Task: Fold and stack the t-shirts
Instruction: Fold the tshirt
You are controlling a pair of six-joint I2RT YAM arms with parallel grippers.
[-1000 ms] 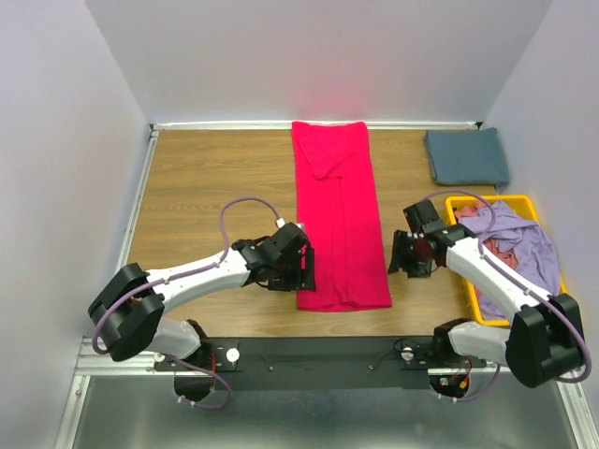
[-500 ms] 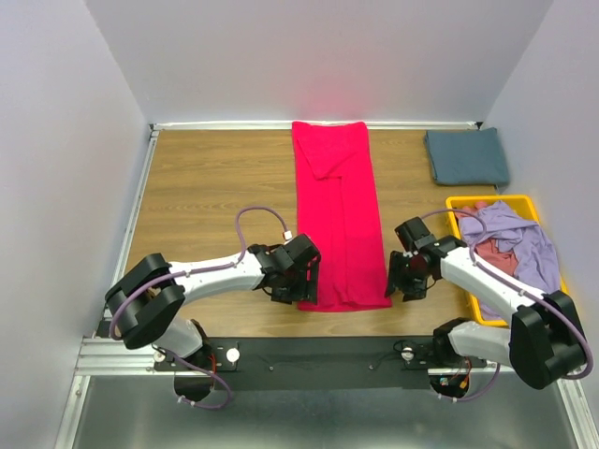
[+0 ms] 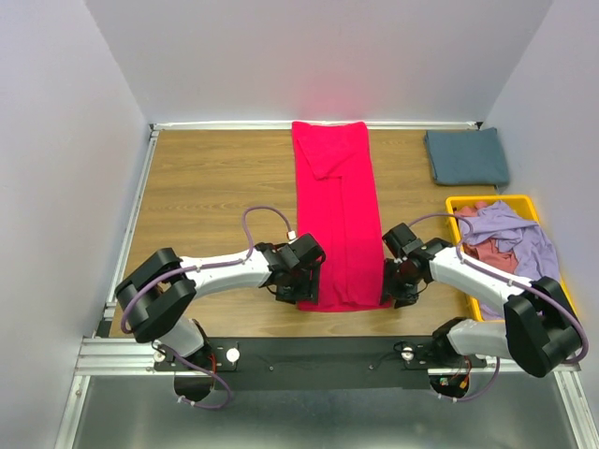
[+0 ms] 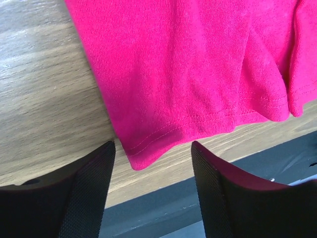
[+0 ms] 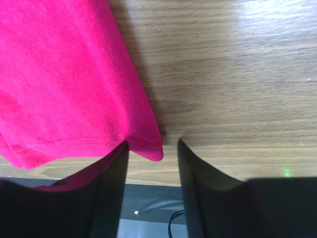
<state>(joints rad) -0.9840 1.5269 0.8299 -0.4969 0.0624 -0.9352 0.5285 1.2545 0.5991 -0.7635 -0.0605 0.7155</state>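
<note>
The crimson-pink t-shirt (image 3: 337, 210) lies as a long narrow strip down the middle of the table. My left gripper (image 3: 301, 292) is open at its near left corner; that hem corner (image 4: 141, 159) sits between the fingers. My right gripper (image 3: 401, 290) is open at its near right corner (image 5: 151, 148), which lies between the fingers. The slate blue-grey t-shirt (image 3: 467, 155) lies folded at the back right. The lavender t-shirt (image 3: 510, 234) and a pinkish one (image 3: 487, 251) lie crumpled in the yellow bin (image 3: 541, 208).
The yellow bin stands at the right edge, close to my right arm. The table's near edge and the black rail (image 4: 237, 173) lie just below both grippers. Bare wood (image 3: 215, 178) spreads left of the pink shirt.
Both grippers have moved toward the near edge, from beside the shirt's lower sides to its two near hem corners. The shirt has not moved.
</note>
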